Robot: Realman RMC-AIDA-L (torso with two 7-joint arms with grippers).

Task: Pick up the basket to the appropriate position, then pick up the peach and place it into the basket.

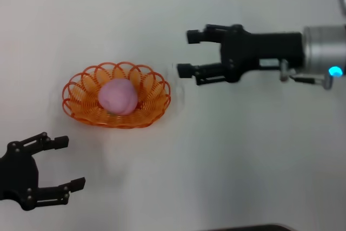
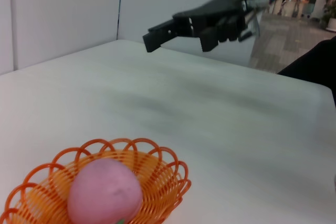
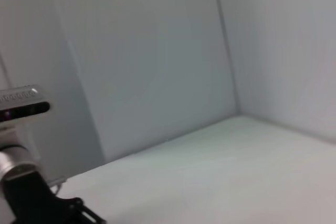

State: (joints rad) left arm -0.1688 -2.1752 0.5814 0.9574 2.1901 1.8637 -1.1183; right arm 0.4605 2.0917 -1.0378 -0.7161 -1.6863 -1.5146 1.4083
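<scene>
The orange wire basket [image 1: 157,93] stands on the white table left of centre, and the pink peach [image 1: 117,96] lies inside it. Both also show in the left wrist view, the basket [image 2: 165,179] with the peach [image 2: 104,191] in it. My right gripper [image 1: 185,53] is open and empty, held above the table to the right of the basket, apart from it; it shows far off in the left wrist view [image 2: 157,35]. My left gripper [image 1: 69,163] is open and empty near the front left, below the basket.
The white table [image 1: 243,150] stretches around the basket. White walls stand behind it in the wrist views. The left arm [image 3: 21,192] shows at the edge of the right wrist view.
</scene>
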